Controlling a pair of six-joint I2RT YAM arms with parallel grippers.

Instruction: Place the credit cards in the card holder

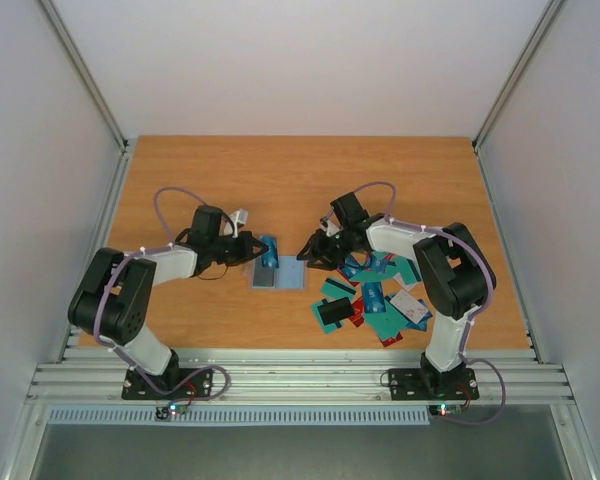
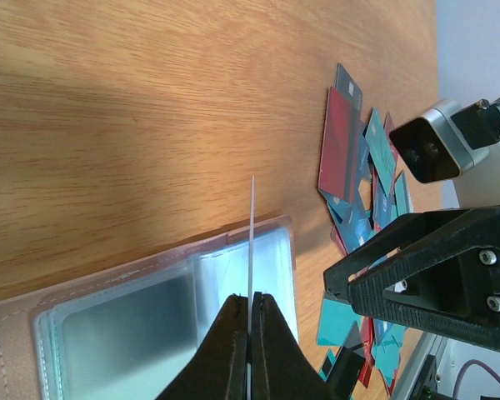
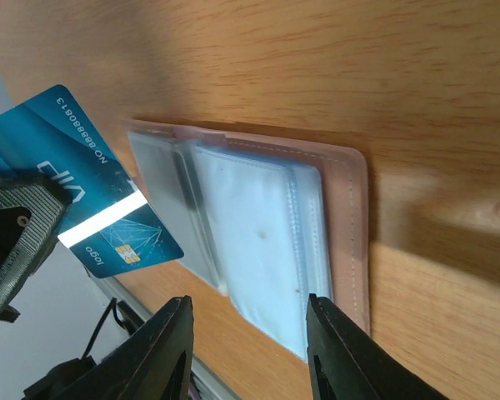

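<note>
Left tool (image 2: 249, 305) clamps one blue card (image 3: 92, 200) edge-down above the open card holder (image 1: 277, 272) mid-desk (image 1: 280, 180); we see no card in its pockets. Right tool (image 3: 248, 310) hangs open over the holder, with the other credit cards (image 1: 375, 300) heaped at its 4 o'clock, so we judge nearly everything is left.

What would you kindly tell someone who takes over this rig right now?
The left hand is shut on a blue card, held on edge just above the card holder.
The right hand is open over the holder, holding nothing.
The holder lies open on the table; its visible clear pockets look empty.
The other cards lie in a heap to its right, by the right arm.
Done: one card picked up. Left: slide it into a pocket, then work through the heap.
</note>
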